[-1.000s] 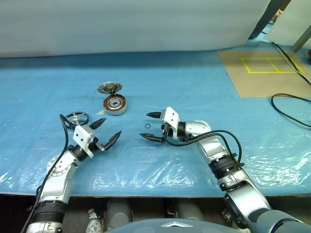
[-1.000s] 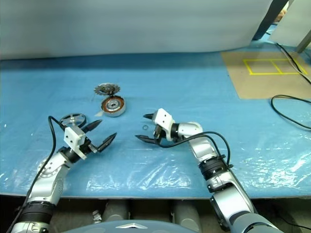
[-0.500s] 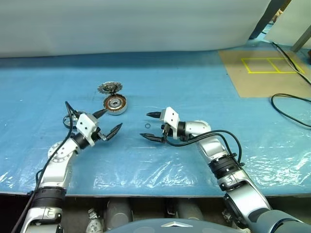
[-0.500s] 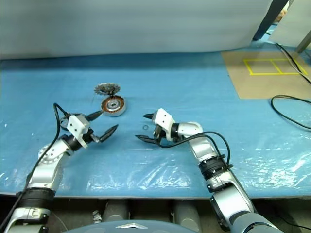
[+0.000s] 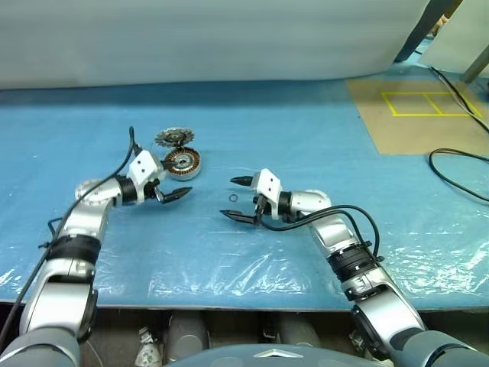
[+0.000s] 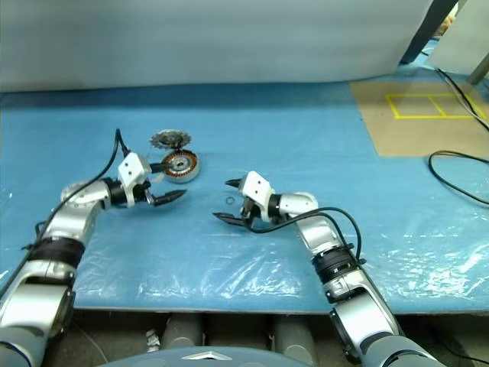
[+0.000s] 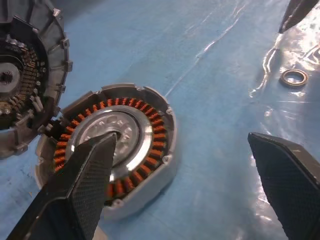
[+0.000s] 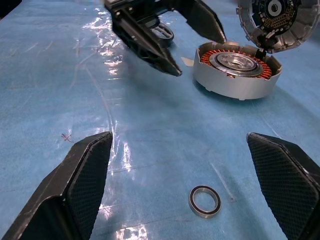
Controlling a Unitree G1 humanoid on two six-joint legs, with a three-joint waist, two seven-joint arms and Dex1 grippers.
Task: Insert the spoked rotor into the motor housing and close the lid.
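Blue plastic sheeting covers the worktop (image 5: 306, 138) in the left eye view. Near its left-middle sits the motor housing (image 5: 181, 164), a shallow round silver puck, open on top, with a ring of copper-brown windings around a silver hub inside it. The lid (image 5: 173, 138), a dark disc with a jagged rim, lies just behind the housing, touching or nearly touching its far edge. The left tool (image 5: 170, 186) hangs just beside the housing's near-left side, its two black fingers spread apart and holding nothing. The right tool (image 5: 239, 199) sits near the middle of the worktop, fingers spread wide and empty, pointing toward the left. A tiny black ring (image 5: 231, 199) lies on the sheet between its fingertips. A tan board with yellow tape (image 5: 416, 115) and a black cable (image 5: 458, 172) lie at far right.

The right eye view gives the same layout.

In the left wrist view, the housing fills the middle, holding its windings and hub and nothing else. The lid leans against the housing's rim, its inner face with small parts showing.

In the right wrist view, the housing stands past the small ring, with the lid tilted against its far edge. The left tool hovers beside it, and behind its fingers is part of the spoked rotor (image 8: 162, 33), flat on the sheet, apart from the housing.
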